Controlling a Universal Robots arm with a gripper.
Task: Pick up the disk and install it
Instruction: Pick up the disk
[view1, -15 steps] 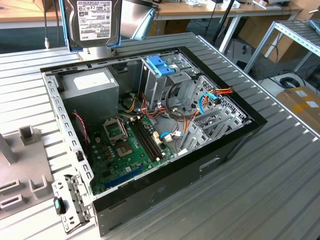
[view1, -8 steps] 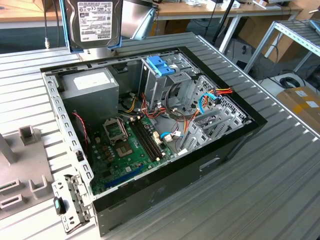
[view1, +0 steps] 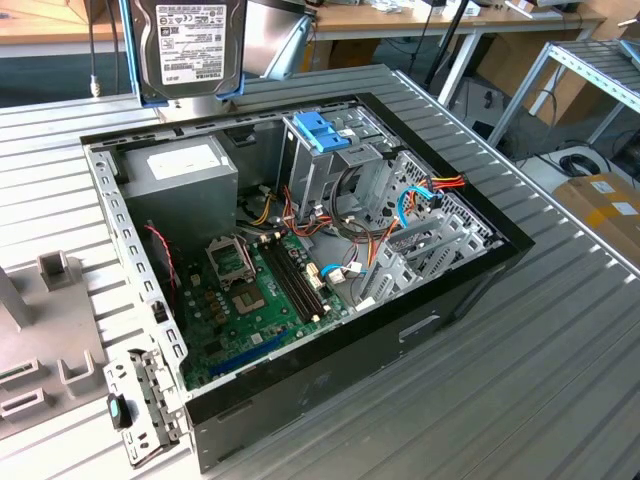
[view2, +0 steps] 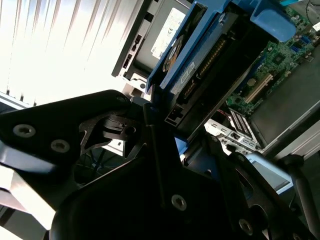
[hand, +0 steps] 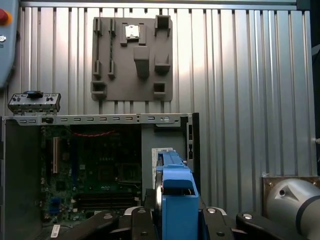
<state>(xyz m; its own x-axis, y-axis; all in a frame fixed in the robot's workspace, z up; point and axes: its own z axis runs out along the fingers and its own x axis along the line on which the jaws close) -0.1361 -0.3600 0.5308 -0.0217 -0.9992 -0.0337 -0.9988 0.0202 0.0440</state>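
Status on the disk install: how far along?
Done: pick-up. The disk is raised, clamped in the end effector, as the first wrist view shows. In hand: it hangs above the case's rim by the power supply in the exterior view. Left: it is not yet in the drive cage.

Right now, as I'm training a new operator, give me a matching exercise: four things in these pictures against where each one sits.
Things:
1. disk
2. power-supply box
3. blue latch
4. motherboard

Places:
A. on top of the drive cage
B. flat on the floor of the case
C. clamped in the gripper, up in the air
D. in a corner of the case

Pairs: 1-C, 2-D, 3-A, 4-B
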